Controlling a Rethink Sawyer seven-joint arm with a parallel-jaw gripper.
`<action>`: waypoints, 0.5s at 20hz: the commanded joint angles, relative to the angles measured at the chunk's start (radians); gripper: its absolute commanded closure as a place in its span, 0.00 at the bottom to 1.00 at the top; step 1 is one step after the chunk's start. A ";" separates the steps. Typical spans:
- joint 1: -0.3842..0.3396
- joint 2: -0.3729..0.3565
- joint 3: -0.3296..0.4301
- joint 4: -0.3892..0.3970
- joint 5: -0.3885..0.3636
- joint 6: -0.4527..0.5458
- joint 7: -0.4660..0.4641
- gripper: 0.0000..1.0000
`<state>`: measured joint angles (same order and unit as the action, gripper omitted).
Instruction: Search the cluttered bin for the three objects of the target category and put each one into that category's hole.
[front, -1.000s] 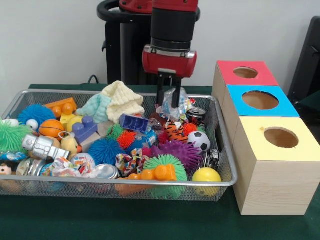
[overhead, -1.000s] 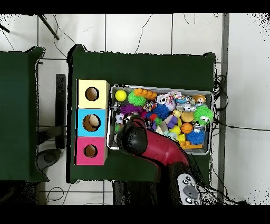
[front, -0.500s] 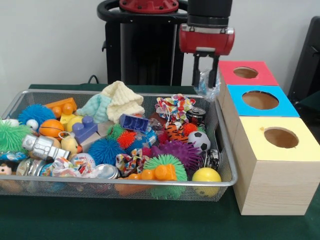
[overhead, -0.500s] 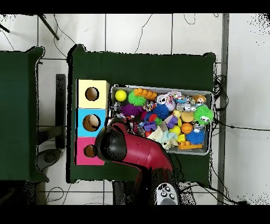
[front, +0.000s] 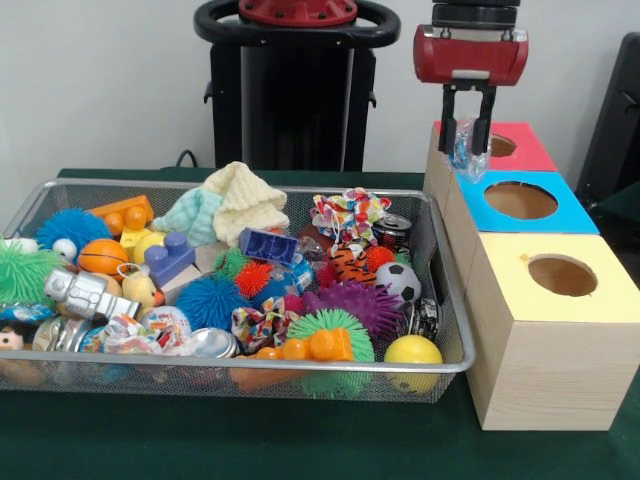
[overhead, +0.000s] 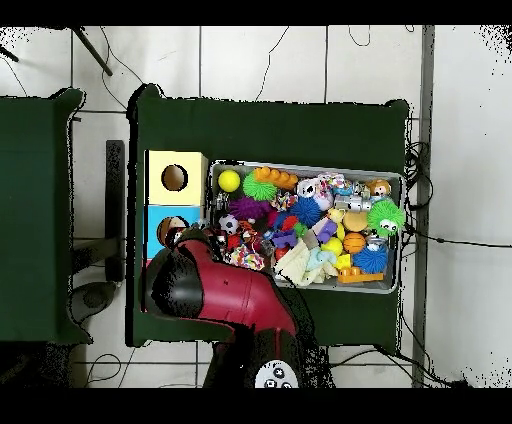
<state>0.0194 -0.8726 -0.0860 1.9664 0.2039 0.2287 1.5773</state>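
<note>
At the bin-side edge of the blue box in the middle of the box row, hand (front: 468, 128) clamped on a crinkly clear wrapper (front: 464, 140), hung beside that hole, probably for a drop. Alongside, wire bin (front: 449, 300) crammed with toys. Underneath, green-clothed tabletop (front: 300, 440); behind, pale wall.

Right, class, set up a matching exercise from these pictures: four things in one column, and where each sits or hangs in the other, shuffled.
Things:
1. yellow ball
2. crinkly clear packet
3. orange basketball
4. cream knitted cloth

Places:
A. between the gripper fingers, by the blue box's bin-side edge
B. bin corner nearest the yellow box
C. back of the bin, middle
D. bin's left end, beside the blue spiky ball

Pairs: 1-B, 2-A, 3-D, 4-C
</note>
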 joint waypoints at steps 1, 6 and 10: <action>0.007 0.037 0.008 0.079 0.061 -0.013 0.290 1.00; 0.031 0.096 0.027 0.078 0.096 -0.086 0.316 1.00; 0.056 0.125 0.034 0.082 0.123 -0.129 0.334 1.00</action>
<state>0.0629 -0.8191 -0.0867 1.9940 0.2607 0.1894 1.5884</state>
